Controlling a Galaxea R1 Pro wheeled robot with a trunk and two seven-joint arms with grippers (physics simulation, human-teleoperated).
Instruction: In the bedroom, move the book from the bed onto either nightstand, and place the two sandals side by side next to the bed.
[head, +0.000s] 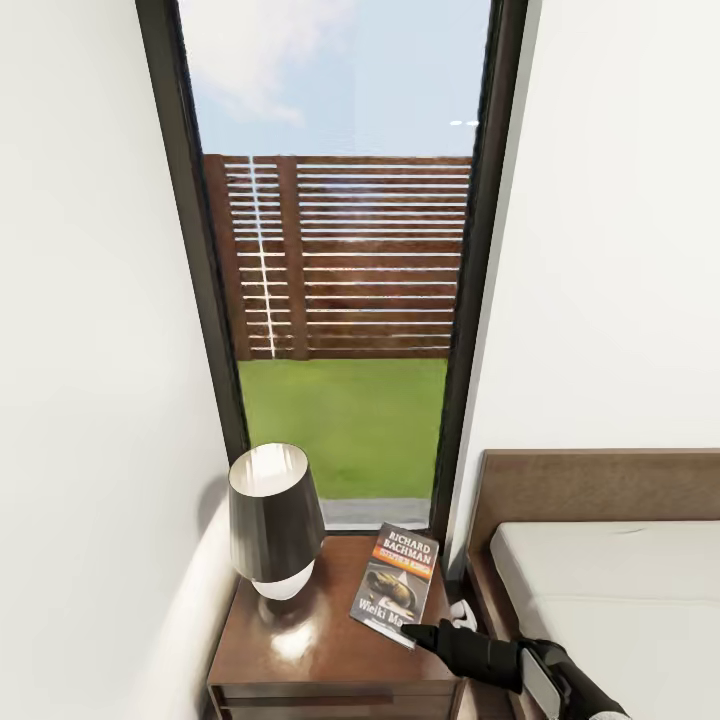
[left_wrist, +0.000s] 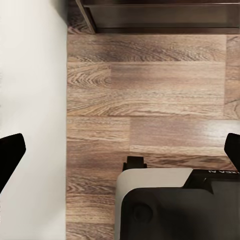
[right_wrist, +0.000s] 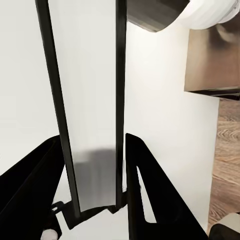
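Head view shows the book (head: 396, 583) held up over the nightstand (head: 300, 650), at about four o'clock from the lamp (head: 273, 522), with one corner poking past the top's edge. The right gripper (head: 415, 634) sits at that near corner; in the right wrist view its fingers (right_wrist: 145, 190) are spread with the book between them, so the book looks held. The left gripper (left_wrist: 120, 150) hangs spread over the floor (left_wrist: 150, 90). The book step is still under way; the sandals are still to do.

Bright daylight comes through my window (head: 340, 300); the glossy nightstand (head: 300, 640) shows white glare under the lamp (head: 272, 520); renders stay sharp.
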